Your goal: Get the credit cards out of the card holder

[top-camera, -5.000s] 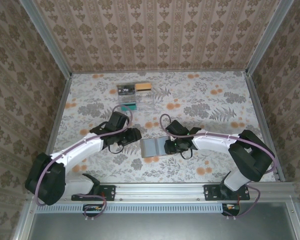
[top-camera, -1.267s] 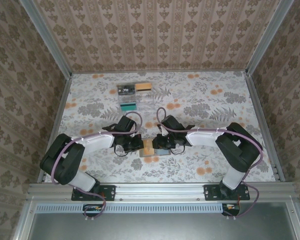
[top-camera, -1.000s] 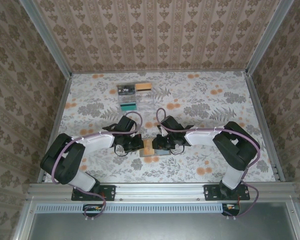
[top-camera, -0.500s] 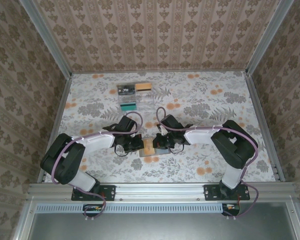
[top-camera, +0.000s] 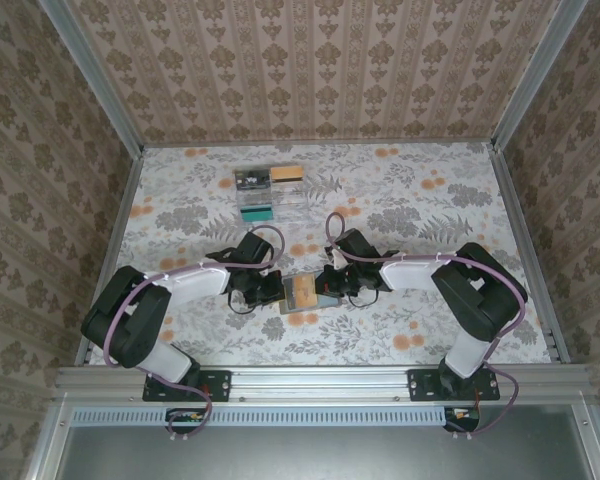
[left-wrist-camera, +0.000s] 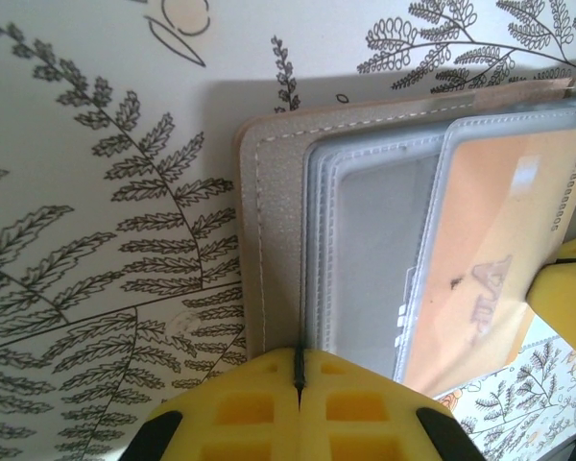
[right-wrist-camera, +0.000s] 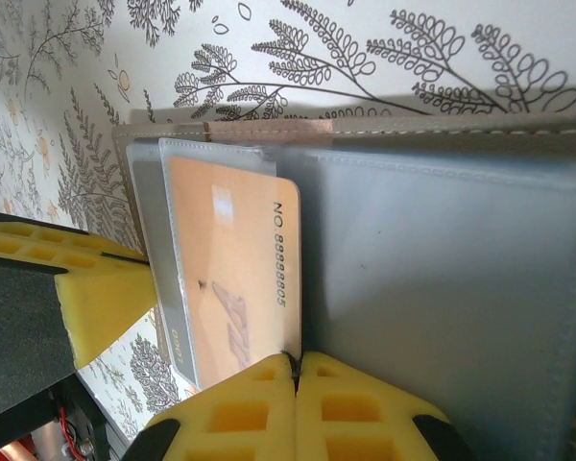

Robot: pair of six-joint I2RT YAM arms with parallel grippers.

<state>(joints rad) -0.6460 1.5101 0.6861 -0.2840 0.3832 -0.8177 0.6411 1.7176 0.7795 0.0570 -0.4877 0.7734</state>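
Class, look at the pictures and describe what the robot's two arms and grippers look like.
The left arm and right arm have white tubular links between bulky black joints, with a purple cable looping along each. The left gripper and right gripper carry bright yellow blocky fingertips with square recesses.

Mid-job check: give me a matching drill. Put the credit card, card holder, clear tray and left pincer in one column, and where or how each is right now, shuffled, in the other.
Things:
1. credit card
2. card holder
3. clear tray
4. left pincer

Place, colour or state:
A. far side of the table, well away from the holder
B. orange, with a printed number
C. shut on the holder's tan edge
D. lying open on the table, grey pockets up

Pairs: 1-B, 2-D, 3-A, 4-C
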